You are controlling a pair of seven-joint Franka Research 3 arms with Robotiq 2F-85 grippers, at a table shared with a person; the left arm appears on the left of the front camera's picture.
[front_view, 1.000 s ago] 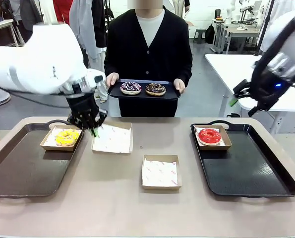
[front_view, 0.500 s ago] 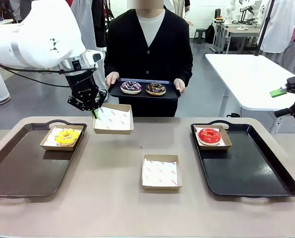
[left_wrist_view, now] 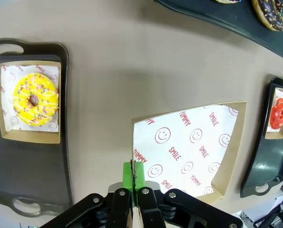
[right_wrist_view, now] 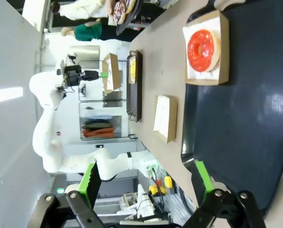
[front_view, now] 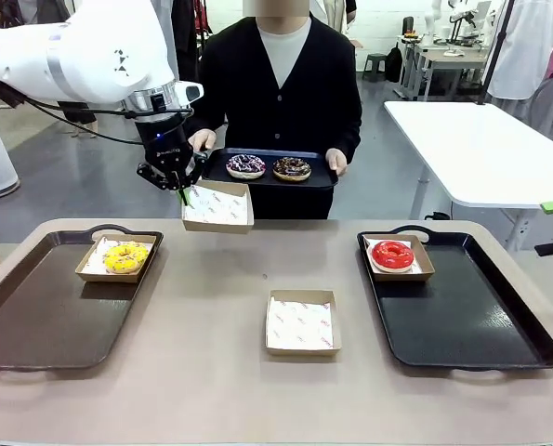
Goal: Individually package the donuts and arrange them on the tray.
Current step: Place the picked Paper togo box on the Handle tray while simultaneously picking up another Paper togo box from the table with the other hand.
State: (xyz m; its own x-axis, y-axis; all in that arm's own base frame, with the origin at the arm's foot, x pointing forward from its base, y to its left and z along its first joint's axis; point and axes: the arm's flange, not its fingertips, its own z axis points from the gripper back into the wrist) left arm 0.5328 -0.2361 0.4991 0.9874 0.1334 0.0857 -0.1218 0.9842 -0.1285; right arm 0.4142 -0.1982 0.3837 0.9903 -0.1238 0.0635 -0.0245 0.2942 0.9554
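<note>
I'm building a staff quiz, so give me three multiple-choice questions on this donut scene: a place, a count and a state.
1. Where is the red donut? A: in a box on the right tray. B: on the left tray. C: on the floor.
2. How many donuts lie on the person's tray? A: one. B: two. C: four.
3. The box in the left gripper is: A: lying on the left tray. B: raised and empty. C: raised with a donut inside.
Answers: 1 A, its box sits at that tray's far corner. 2 B, two lie side by side. 3 B, only printed paper inside.
</note>
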